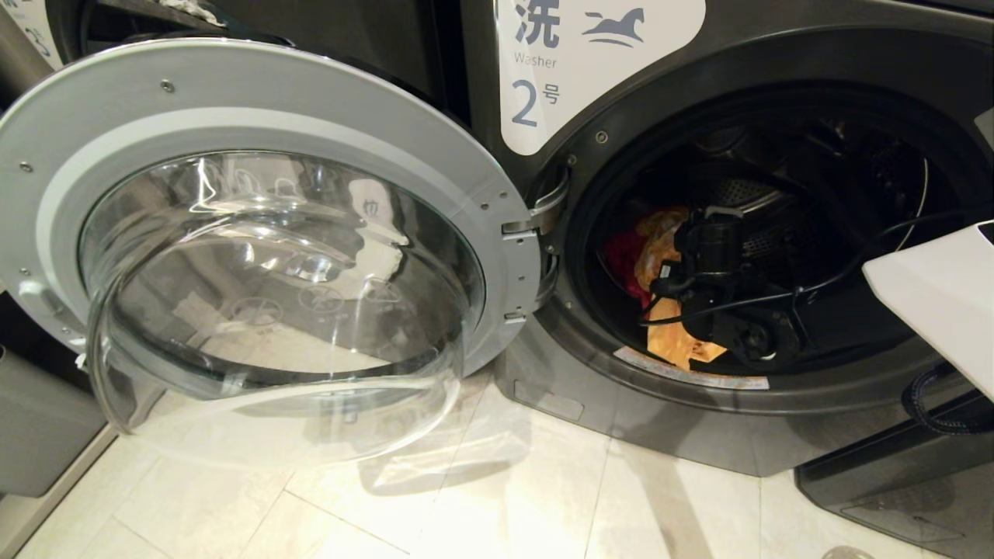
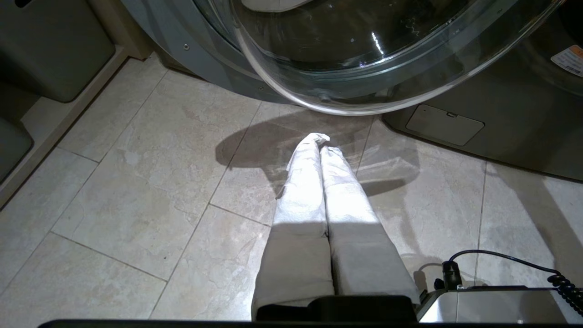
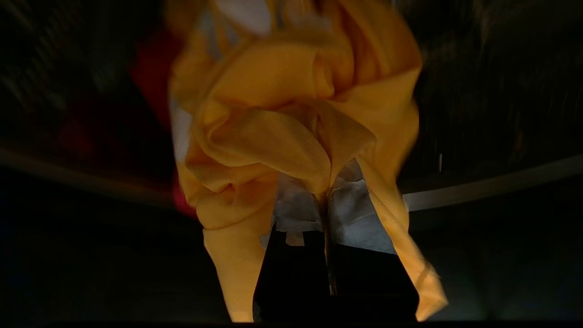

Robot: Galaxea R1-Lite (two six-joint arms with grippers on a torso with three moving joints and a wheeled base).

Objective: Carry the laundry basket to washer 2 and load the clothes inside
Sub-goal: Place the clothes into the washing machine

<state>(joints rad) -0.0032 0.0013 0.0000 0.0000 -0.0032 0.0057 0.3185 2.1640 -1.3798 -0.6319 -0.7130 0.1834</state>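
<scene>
Washer 2 (image 1: 776, 46), dark grey with a white label showing a blue horse and a 2, stands with its round glass door (image 1: 256, 116) swung wide to the left. My right gripper (image 1: 674, 268) reaches inside the drum and is shut on the yellow-orange cloth (image 1: 660, 237), which bunches over the white-wrapped fingers (image 3: 355, 209). The cloth (image 3: 273, 114) hangs down to the drum's lip. A red-pink cloth (image 1: 621, 260) lies beside it in the drum. My left gripper (image 2: 321, 141) is shut and empty, parked over the floor tiles under the door. The laundry basket is out of view.
The open door's glass bowl (image 1: 272, 310) juts out low over the pale tiled floor (image 1: 481, 497). Grey bins (image 1: 39, 419) stand at the left wall. My white right arm cover (image 1: 940, 303) crosses the drum opening, and a dark box-like body (image 1: 893, 481) sits at the lower right.
</scene>
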